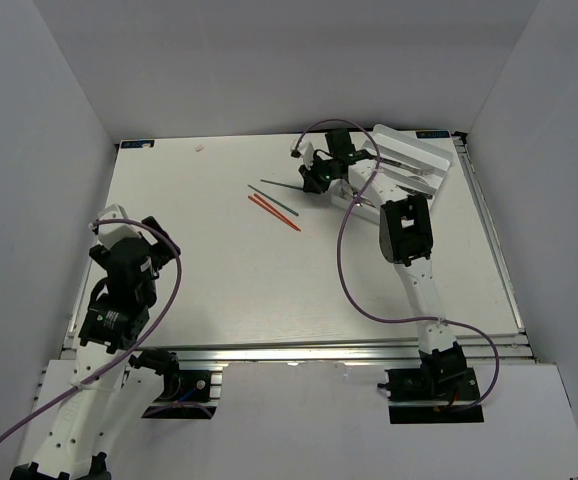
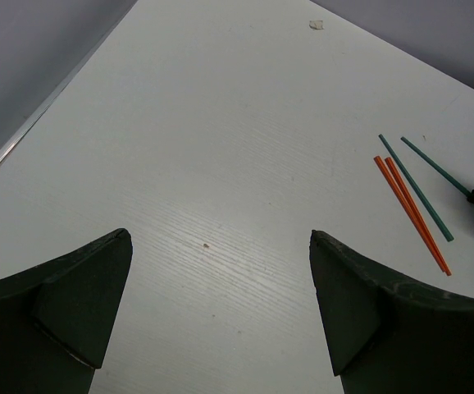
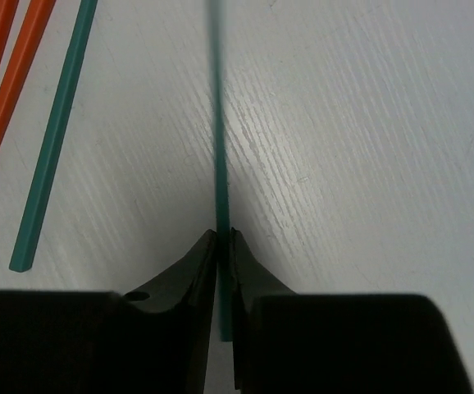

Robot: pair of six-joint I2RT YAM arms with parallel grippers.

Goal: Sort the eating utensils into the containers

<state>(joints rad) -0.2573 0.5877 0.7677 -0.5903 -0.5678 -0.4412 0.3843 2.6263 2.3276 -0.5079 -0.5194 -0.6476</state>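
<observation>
My right gripper [image 3: 223, 236] is shut on one dark green chopstick [image 3: 218, 123], which runs straight out from between the fingertips just over the table. In the top view this gripper [image 1: 312, 180] sits at the chopstick's right end [image 1: 281, 184], just left of the white cutlery tray [image 1: 431, 158]. A second green chopstick [image 3: 55, 139] and two red-orange chopsticks [image 3: 7, 82] lie on the table to its left; they also show in the top view [image 1: 274, 212] and the left wrist view [image 2: 411, 212]. Silver utensils [image 1: 401, 167] lie in the tray slots. My left gripper [image 2: 221, 238] is open and empty, far left.
White enclosure walls surround the table. A small white scrap [image 2: 316, 25] lies near the far edge. The purple cable [image 1: 344, 250] of the right arm loops over the table's middle right. The table's metal rail [image 1: 299, 350] runs along the near side.
</observation>
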